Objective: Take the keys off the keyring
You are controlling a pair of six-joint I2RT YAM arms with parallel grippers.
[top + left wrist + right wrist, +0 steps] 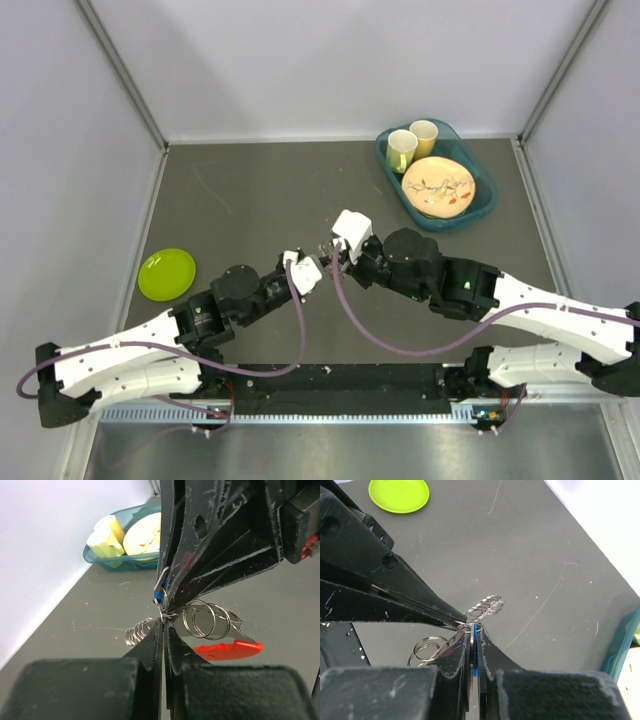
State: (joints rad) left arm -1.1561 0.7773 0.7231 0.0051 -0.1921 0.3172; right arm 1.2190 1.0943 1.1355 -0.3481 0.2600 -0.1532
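silver wire coils of the keyring (204, 621) are hanging between the two hands, over the middle of the grey worktop (250, 200). the left hand (164, 626) is pinching shut on the keyring's wire with its very fingertips. the right hand (472, 631) is clamping closed on the blue-headed key (475, 652), whose thin blue edge is showing between its fingers. the tips of the two hands are meeting almost nose to nose. the red-headed key (227, 650) is dangling free from the loops, just beside the left hand and lying roughly level. a lime green plate (167, 273) is sitting near the worktop's left edge. a teal bin (487, 203) is resting at the far right corner, holding two yellow cups (402, 148) and a patterned plate (438, 186).
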